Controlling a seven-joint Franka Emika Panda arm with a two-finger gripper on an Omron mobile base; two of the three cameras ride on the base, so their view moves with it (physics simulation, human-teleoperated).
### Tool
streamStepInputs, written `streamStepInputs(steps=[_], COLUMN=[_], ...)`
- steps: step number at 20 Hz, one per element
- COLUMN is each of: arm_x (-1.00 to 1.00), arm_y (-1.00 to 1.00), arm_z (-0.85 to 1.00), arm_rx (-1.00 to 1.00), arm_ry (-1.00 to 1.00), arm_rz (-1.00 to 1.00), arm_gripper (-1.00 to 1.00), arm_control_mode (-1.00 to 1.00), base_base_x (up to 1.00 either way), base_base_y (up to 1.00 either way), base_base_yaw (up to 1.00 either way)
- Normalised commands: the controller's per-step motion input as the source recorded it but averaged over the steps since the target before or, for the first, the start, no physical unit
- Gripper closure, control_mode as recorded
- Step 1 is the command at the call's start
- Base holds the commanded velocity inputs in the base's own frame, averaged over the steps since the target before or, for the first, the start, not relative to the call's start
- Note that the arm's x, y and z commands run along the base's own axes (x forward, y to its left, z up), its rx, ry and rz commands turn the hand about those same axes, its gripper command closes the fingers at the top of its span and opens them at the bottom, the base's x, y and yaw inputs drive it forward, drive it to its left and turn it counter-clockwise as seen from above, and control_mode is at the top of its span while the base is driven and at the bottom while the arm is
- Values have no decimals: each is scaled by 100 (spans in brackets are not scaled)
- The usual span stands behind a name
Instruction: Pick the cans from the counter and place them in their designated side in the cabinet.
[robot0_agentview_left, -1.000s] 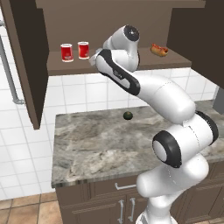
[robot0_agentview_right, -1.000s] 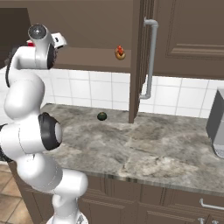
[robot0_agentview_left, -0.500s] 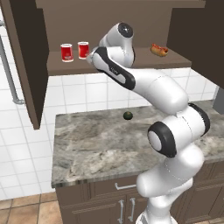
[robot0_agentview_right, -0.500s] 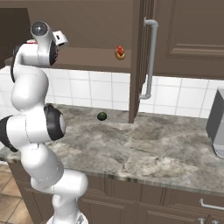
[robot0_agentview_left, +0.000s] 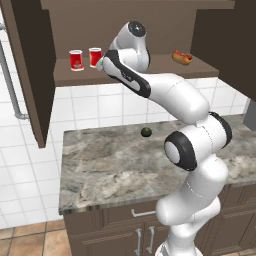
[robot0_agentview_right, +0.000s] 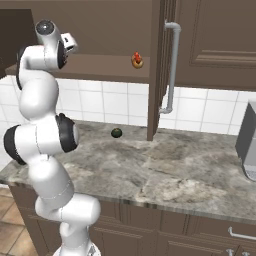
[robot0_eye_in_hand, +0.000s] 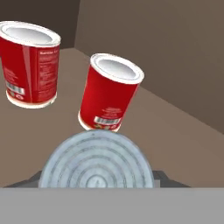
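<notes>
The white arm reached up into the large dark brown wooden cabinet (robot0_agentview_left: 30, 65), its hand at the left part of the long shelf board (robot0_agentview_left: 150, 67). In the hand view a short can with a grey-blue ringed top (robot0_eye_in_hand: 97, 161) sat right at the bottom, between the two dark fingers (robot0_eye_in_hand: 161, 177), which were clenched on it; how firmly they bore on its sides could not be made out, since the can hid most of them. Just beyond it stood two red cylindrical cans with white rims, the nearer red can (robot0_eye_in_hand: 110, 92) close ahead and the farther red can (robot0_eye_in_hand: 29, 64) off to its left, both upright on the shelf. In the left base view they stood side by side, near the cabinet's left door. An orange-and-red hot dog (robot0_agentview_left: 182, 56) lay at the shelf's right end, well apart from them. Below, a dark green round fruit (robot0_agentview_left: 146, 132) rested on the grey-brown marbled stone desk (robot0_agentview_left: 115, 170), near the tiled wall.
</notes>
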Motion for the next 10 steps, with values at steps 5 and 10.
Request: streamStepInputs(steps=[5, 10], arm_x=[15, 12], arm_y=[5, 3], arm_z=[-47, -33], arm_rx=[-7, -6], arm_ry=[3, 0], arm_rz=[0, 0], arm_gripper=[100, -100], arm_control_mode=[-100, -100], base_base_x=[0, 0], base_base_y=[0, 0], base_base_yaw=[0, 0])
